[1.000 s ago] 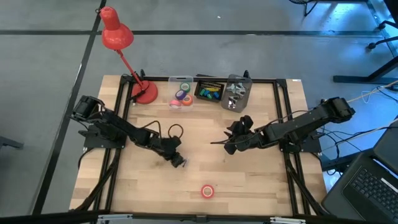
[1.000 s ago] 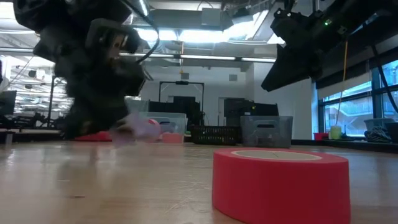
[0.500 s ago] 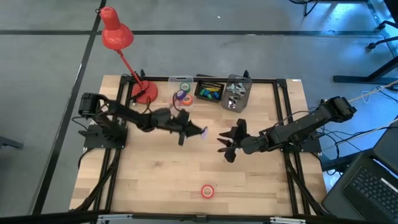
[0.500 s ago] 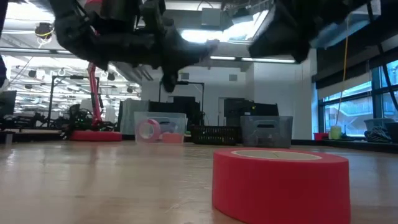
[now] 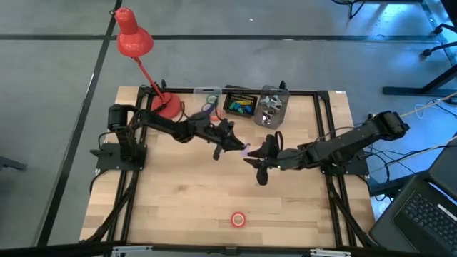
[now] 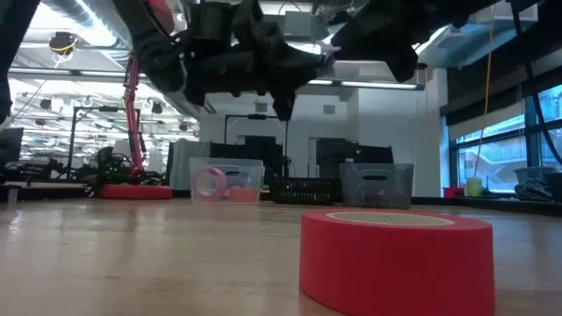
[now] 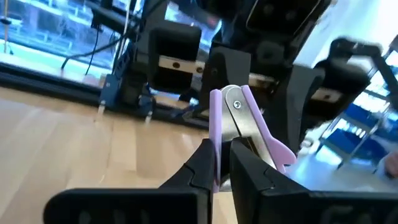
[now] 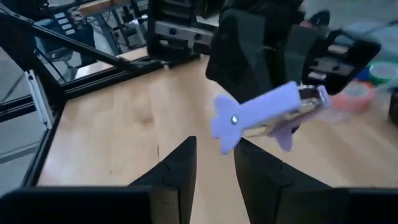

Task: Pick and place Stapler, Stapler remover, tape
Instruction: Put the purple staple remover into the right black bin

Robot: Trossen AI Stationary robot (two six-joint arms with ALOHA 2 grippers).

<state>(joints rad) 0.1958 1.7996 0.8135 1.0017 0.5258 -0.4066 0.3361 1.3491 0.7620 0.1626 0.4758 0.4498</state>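
Left end effector (image 5: 239,145), clamped on the remover (image 7: 239,127) mid-table, points its long axis at the part-open, empty right end effector (image 5: 251,158).

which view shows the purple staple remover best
The left wrist view: the staple remover fills the middle, clamped in the left tool, purple handles and metal plate plain. The right wrist view shows it side-on, ahead of the right tool. High view: a purple speck. Low view: a bare glimpse among the arms.

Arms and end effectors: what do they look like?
Both arms are dark, jointed, black-cabled. The left end effector and right end effector each have two flat, matte black fingers tapering toward the tips. No markings visible.
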